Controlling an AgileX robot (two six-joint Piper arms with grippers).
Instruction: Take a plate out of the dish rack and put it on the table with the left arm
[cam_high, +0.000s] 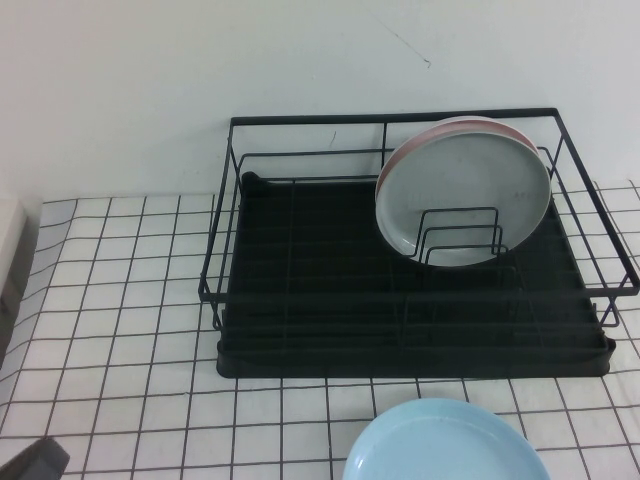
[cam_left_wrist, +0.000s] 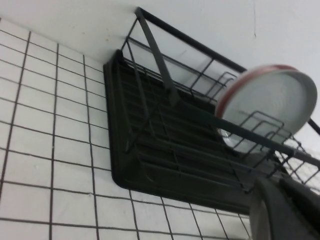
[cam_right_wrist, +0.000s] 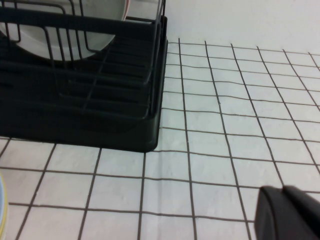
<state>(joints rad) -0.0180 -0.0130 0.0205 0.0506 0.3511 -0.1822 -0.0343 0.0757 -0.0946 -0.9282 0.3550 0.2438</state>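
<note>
Left end effector (cam_left_wrist: 285, 210) sits just outside the dish rack (cam_left_wrist: 165, 135), apart from grey plate (cam_left_wrist: 270, 107).

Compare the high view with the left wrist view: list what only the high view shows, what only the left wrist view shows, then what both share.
Only the high view shows the light blue plate lying on the table at the near edge, in front of the dish rack.

Only the left wrist view shows the left tool up close, a dark shape hanging near the rack's corner. The right tool shows in neither, only in its own wrist view above the table.

Both show the left tool, the rack, the grey plate standing in its dividers with a pink plate behind it, and the gridded table.
</note>
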